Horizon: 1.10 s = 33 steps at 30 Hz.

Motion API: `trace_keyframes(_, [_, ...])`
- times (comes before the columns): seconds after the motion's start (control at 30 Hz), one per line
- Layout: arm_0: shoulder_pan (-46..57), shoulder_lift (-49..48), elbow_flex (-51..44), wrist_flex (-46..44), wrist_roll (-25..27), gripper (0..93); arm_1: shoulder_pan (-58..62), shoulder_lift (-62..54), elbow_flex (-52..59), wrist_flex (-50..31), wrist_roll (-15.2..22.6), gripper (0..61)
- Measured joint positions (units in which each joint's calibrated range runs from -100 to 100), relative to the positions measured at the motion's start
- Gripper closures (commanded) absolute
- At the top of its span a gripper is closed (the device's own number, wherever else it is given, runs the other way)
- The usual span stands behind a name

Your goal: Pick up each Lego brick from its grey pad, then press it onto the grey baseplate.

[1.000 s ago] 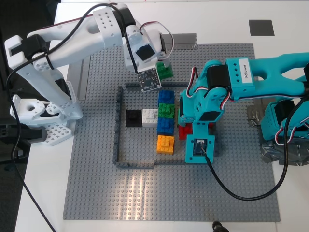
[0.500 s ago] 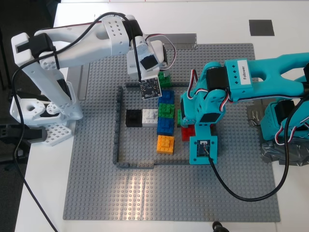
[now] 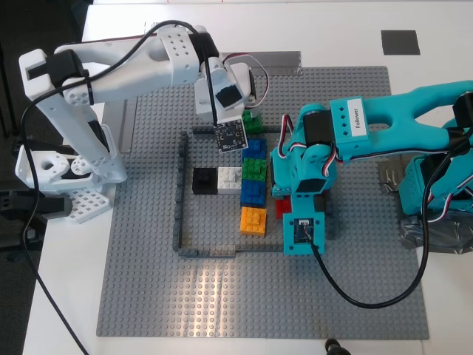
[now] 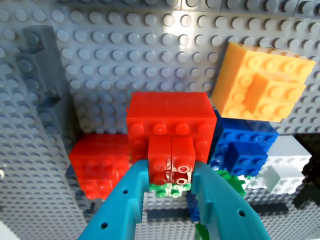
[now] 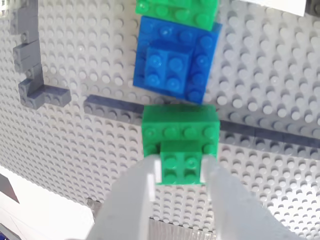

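Clamped on the red brick [image 4: 171,162], my first gripper [image 4: 171,186] has both teal fingers tight vs. its sides, brick up off the grey baseplate [image 3: 148,281], over another red piece, just beside the blue/orange stack. My second gripper [image 5: 181,172], white fingers, is closed round the green brick [image 5: 180,150], held above the dark frame strip [image 5: 107,109], near the blue brick [image 5: 175,60]. Ext. view: white arm at left, teal at right.

white tabletop [image 3: 222,29], perhaps dark floor
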<state>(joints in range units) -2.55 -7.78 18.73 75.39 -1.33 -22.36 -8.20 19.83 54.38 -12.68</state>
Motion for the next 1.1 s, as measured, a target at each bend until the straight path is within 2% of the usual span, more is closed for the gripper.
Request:
trace_keyframes(0.57, [0.1,3.0,0.0,-1.4,0.1,92.7,6.5,0.0,1.7,3.0,2.3,61.3])
trace_keyframes(1.1, [2.1,4.0,0.0,-3.0,0.3,92.7,4.0,-2.3,3.8,1.4,3.4,61.2])
